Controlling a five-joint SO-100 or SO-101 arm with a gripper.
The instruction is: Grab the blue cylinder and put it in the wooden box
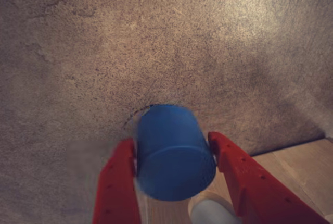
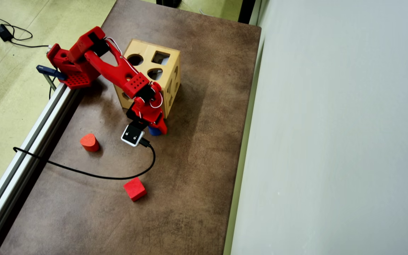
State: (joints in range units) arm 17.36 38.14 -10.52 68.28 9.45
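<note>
We see the pincer [image 1: 174,153] clenched on the blue cylinder [image 1: 174,151] in the wrist view, one red finger pressed to each side of its curved wall. The cylinder seems still on the desk [image 2: 197,170], just beside the lower corner of the wooden box [image 2: 156,53] in the overhead view, where only a sliver of blue [image 2: 153,131] peeks out under the wrist.

Here is the worry: that grip is on a smooth round surface, and the fingers look to bite near the flat front end. We judge a quick swing could let it rotate or squirt out forward. Next risk, the lift: the box stands tall right beside the arm, so a low carry would knock the cylinder against its side wall. Then the holes; we count a round one [image 2: 135,59] among others on top, and a tilted cylinder would likely jam on the rim.

Around us, an orange-red rounded block [image 2: 89,142] sits off to the left, a red cube [image 2: 135,189] lower down, both well apart from the path. The black cable [image 2: 94,174] loops across the desk from the wrist camera and could drag.
</note>
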